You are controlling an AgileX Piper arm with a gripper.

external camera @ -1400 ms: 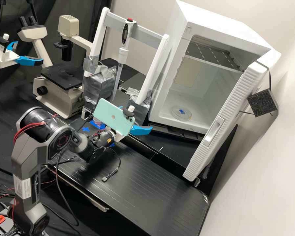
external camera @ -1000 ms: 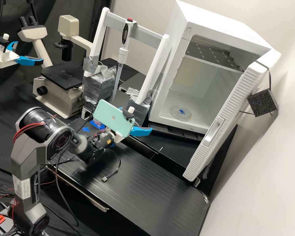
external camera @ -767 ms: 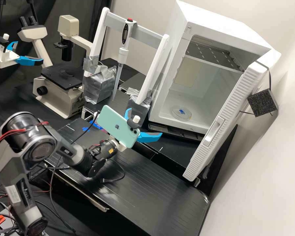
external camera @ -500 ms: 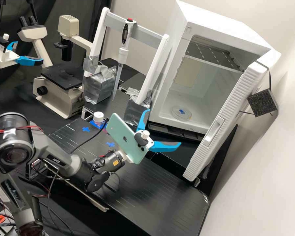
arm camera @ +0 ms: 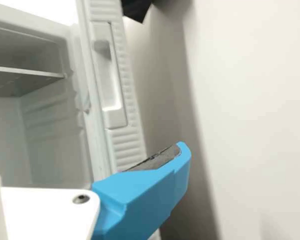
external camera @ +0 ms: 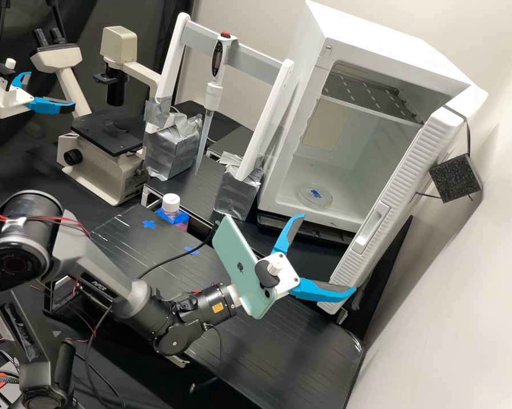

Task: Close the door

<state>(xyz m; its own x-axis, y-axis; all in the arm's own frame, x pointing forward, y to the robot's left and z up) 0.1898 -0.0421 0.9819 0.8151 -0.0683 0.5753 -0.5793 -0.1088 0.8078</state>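
Since earlier frames, gripper [external camera: 327, 253] has moved across bench [external camera: 278, 352] toward door [external camera: 409, 176]; door unmoved. Gripper spread wide, nothing held. Door stands open off fridge [external camera: 375, 40]; one fingertip near its free end, contact unconfirmed. Step judged: approach. Next, you need finger behind outer face, then steady push shut.

The white, ribbed door [external camera: 400, 190] with a recessed handle [external camera: 372, 229] stands open, angled out from its white cabinet [external camera: 381, 51].

The bent arm [external camera: 113, 287] holds its claw [external camera: 327, 254] with blue fingers [external camera: 324, 292] spread wide apart.
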